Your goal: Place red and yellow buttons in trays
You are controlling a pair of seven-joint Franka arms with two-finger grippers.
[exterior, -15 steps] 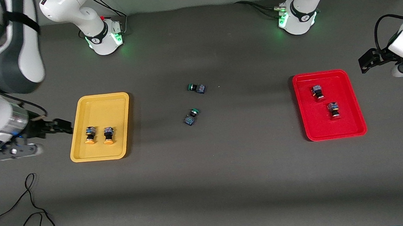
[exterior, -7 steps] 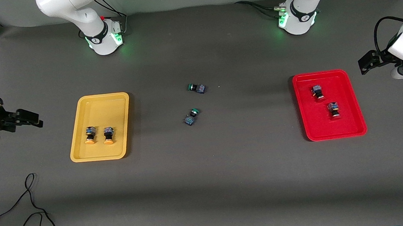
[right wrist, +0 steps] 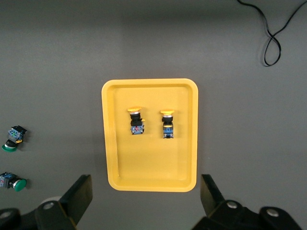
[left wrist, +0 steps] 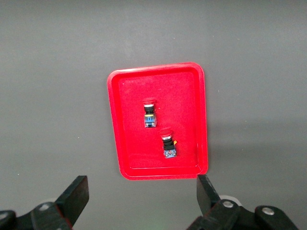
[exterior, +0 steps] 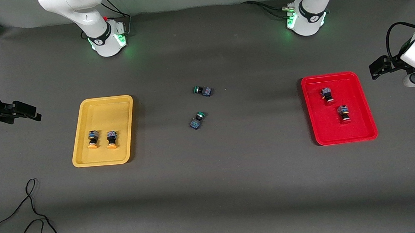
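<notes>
Two yellow buttons [exterior: 92,139] [exterior: 111,139] lie side by side in the yellow tray [exterior: 105,113]. Two red buttons [exterior: 327,96] [exterior: 343,114] lie in the red tray [exterior: 342,132]. My right gripper [exterior: 25,111] is open and empty over the table at the right arm's end, apart from the yellow tray. Its wrist view shows its own gripper [right wrist: 146,196], the yellow tray [right wrist: 109,139] and both yellow buttons [right wrist: 135,120] [right wrist: 167,123]. My left gripper [exterior: 377,66] is open and empty, over the table past the red tray. Its wrist view shows its own gripper [left wrist: 142,196], the red tray [left wrist: 115,124] and both red buttons [left wrist: 150,114] [left wrist: 168,143].
Two green-capped buttons [exterior: 202,91] [exterior: 197,120] lie on the table midway between the trays; they also show in the right wrist view [right wrist: 13,138] [right wrist: 12,182]. A black cable [exterior: 34,215] lies on the table nearer to the front camera than the yellow tray.
My right gripper has drawn away from the yellow tray toward the right arm's end of the table. My left gripper has shifted slightly. The buttons and trays have not moved.
</notes>
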